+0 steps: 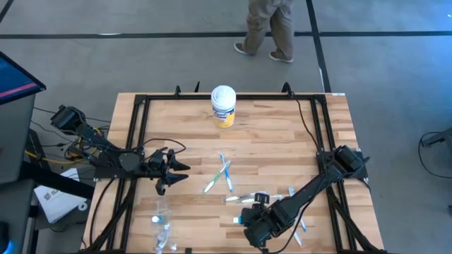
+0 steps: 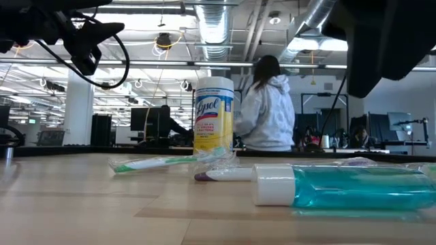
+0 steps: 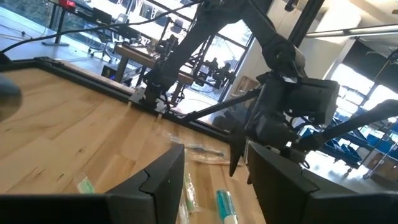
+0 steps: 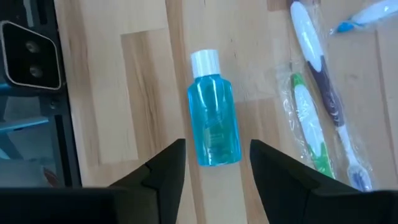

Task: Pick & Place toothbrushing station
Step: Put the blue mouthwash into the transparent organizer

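The right gripper (image 4: 212, 177) hangs over the desk's (image 1: 282, 134) near edge, its fingers spread, straddling from above a small teal bottle (image 4: 214, 124) with a white cap that lies flat on the wood. This looks like the approach before a pick: nothing is held yet, and the fingers sit either side of the bottle's lower end, not touching it. The next move probably calls for a straight descent, keeping the bottle centred between the fingers, then a close across its rounded body, which may roll or slip

The left gripper (image 1: 176, 171) waits above the desk near its left edge, fingers spread and empty

The rest of the toothbrushing station is scattered across the middle and near-right part of the desk: slim wrapped toothbrushes (image 1: 224, 174), blue, green and white, some crossing one another. Just beside the bottle lie a green-and-white brush (image 4: 308, 121) and a purple-and-white brush (image 4: 324, 93), both in clear wrap. A wipes canister (image 1: 223, 106) stands near the far edge, well apart. A person (image 1: 268, 28) stands on the floor beyond
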{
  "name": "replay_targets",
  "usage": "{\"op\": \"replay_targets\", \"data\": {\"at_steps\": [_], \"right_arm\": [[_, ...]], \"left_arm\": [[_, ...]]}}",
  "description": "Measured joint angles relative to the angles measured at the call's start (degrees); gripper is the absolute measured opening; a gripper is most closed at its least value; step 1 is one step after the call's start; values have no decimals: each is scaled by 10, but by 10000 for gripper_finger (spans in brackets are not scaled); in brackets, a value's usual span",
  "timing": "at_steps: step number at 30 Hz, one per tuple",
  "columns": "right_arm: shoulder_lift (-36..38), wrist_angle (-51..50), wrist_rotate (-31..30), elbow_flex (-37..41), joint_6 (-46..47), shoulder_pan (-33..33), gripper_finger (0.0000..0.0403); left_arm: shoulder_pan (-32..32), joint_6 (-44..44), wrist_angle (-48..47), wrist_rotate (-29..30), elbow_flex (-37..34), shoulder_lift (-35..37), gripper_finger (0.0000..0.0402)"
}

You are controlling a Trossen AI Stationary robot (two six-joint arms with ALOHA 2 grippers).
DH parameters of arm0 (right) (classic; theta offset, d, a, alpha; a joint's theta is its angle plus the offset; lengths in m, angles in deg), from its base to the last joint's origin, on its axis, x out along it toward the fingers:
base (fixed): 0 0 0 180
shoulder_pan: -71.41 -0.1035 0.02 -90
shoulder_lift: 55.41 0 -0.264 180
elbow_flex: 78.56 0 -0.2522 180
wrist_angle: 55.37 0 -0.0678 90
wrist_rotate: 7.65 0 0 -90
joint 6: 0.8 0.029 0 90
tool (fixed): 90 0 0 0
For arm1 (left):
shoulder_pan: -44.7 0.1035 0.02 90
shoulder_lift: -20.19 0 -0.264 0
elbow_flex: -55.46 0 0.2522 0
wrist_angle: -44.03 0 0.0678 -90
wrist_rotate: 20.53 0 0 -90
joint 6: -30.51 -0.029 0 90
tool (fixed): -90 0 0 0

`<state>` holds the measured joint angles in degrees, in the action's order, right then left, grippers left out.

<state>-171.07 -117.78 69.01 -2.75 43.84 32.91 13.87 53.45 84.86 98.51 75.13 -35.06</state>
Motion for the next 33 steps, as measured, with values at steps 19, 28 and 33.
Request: {"op": "replay_targets", "data": {"at_steps": [19, 28, 33], "right_arm": [[-56, 4, 15, 1, -16, 4, 170], [-56, 11, 16, 0, -17, 4, 170], [-69, 11, 16, 0, -19, 5, 170]], "left_arm": [[-1, 0, 8, -5, 0, 0, 172], [-1, 0, 9, -6, 0, 0, 172], [-1, -1, 9, -6, 0, 0, 172]]}}
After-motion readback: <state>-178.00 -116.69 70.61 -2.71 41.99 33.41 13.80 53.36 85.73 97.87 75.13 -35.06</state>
